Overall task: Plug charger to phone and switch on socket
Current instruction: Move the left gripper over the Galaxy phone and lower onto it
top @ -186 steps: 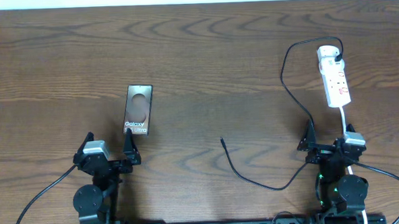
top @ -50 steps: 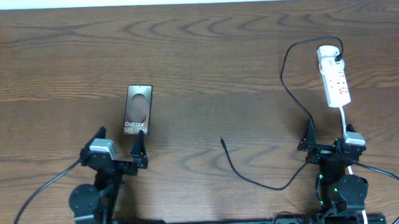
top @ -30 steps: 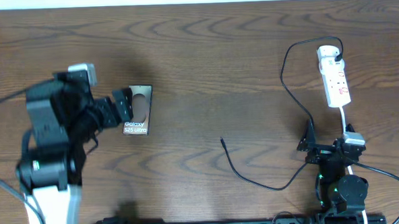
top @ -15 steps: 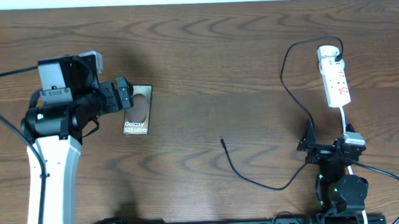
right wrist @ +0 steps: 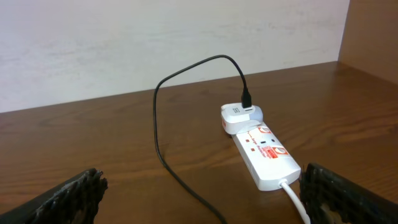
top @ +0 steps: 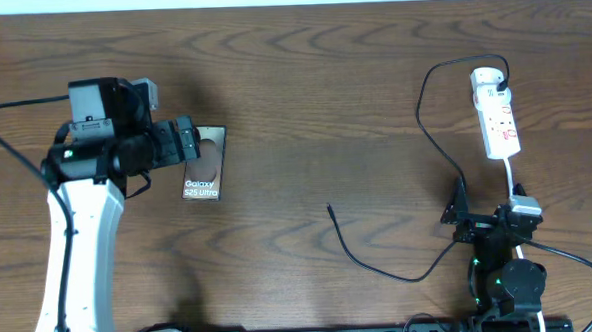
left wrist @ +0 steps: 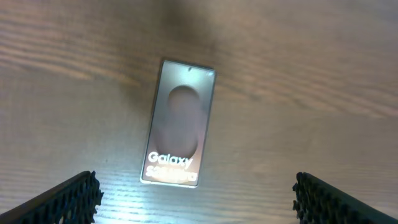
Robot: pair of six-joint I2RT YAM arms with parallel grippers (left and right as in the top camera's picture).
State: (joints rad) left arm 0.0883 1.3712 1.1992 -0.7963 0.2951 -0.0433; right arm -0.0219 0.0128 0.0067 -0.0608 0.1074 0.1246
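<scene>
On the brown table, our left gripper hung wide open beside the phone, whose long axis ran near-to-far. The right gripper, open too, sat well apart.

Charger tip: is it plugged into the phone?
No, the charger tip lies alone, well apart from the phone.

The dark wooden tabletop carries the phone lying flat at left, the white socket at right, and the charger, whose black cable loops from the socket to a free tip near the middle.
</scene>
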